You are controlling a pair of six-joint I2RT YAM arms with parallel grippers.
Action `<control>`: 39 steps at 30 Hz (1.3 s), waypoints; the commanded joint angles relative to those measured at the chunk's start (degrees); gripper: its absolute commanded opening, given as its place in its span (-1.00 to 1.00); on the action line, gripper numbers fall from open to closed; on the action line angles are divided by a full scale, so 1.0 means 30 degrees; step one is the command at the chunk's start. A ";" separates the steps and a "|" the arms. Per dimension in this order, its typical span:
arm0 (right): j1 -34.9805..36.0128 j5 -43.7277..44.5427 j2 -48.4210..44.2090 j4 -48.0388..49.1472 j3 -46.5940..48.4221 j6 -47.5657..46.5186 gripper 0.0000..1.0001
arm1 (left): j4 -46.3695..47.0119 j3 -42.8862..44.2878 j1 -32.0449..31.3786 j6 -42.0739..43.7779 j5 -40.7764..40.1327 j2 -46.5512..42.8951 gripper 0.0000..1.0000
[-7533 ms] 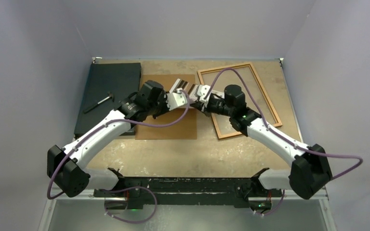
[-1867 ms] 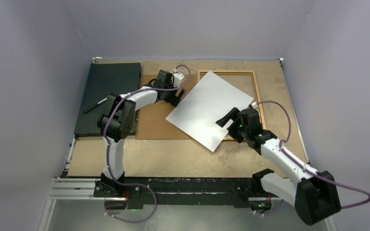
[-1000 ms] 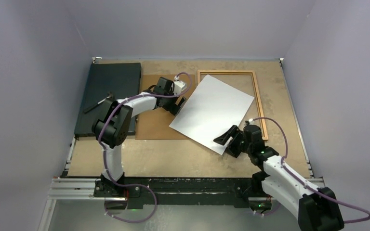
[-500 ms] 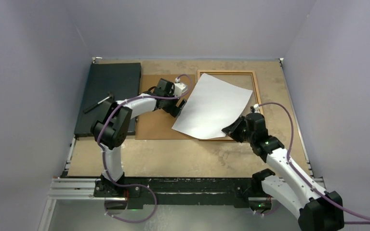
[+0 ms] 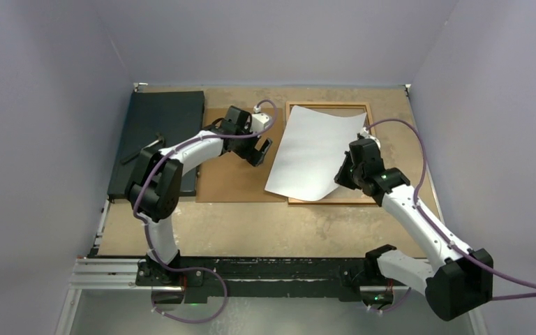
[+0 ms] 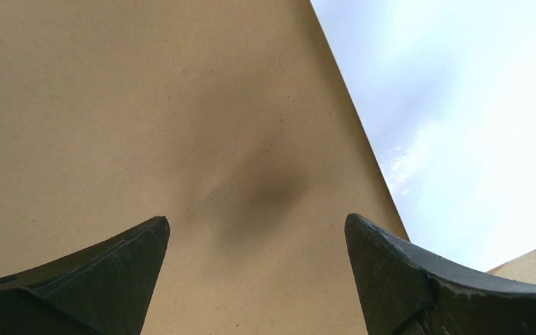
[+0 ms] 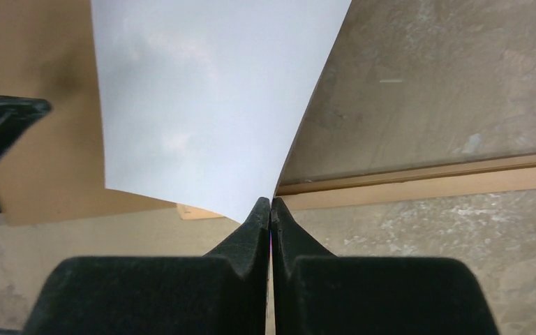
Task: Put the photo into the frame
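Observation:
The photo (image 5: pixel 314 150) shows its white back and lies slanted over the left part of the orange-brown frame (image 5: pixel 373 139), its sheet bowed. My right gripper (image 5: pixel 340 173) is shut on the photo's near right edge. In the right wrist view the fingers (image 7: pixel 251 230) meet on the photo (image 7: pixel 202 98) at its corner, above the frame's near rail (image 7: pixel 426 185). My left gripper (image 5: pixel 262 151) is open over the brown backing board (image 5: pixel 234 178), just left of the photo. In the left wrist view it (image 6: pixel 255 218) holds nothing; the photo (image 6: pixel 460 105) lies at the right.
A dark mat (image 5: pixel 160 125) lies at the far left with a small dark tool (image 5: pixel 143 149) on it. The backing board (image 6: pixel 146 105) sits between the mat and the frame. Grey walls close in the table on three sides.
My right gripper has shut on the photo's edge and moved away from me, swinging the sheet over the frame. My left gripper has opened wider and now stands apart from the photo.

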 commanded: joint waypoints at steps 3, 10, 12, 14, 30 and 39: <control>0.0069 0.1025 0.1172 -0.2409 0.2159 -0.2102 -1.00 | -0.0475 0.0968 0.0299 -0.0103 0.0613 -0.1339 0.92; 0.0069 0.1784 0.0715 -0.4165 0.3462 -0.3810 -1.00 | -0.0473 0.1001 0.0329 0.0020 0.0700 -0.1030 0.92; 0.0069 0.2805 0.0790 -0.4731 0.4189 -0.3905 -1.00 | -0.0441 0.1044 0.0329 -0.0056 0.0847 -0.0973 0.92; 0.0084 0.3299 0.1277 -0.4967 0.4883 -0.4330 -1.00 | -0.0454 0.1142 0.0314 -0.0079 0.0922 -0.0892 0.91; 0.0069 0.7046 0.4402 -0.5198 0.6693 -0.6235 -1.00 | -0.0719 0.1207 0.0333 0.0012 0.0860 -0.1003 0.90; 0.0069 0.9120 0.4888 -0.5648 0.6260 -0.5556 -1.00 | -0.0829 0.1578 0.0325 -0.0054 0.0966 -0.0887 0.89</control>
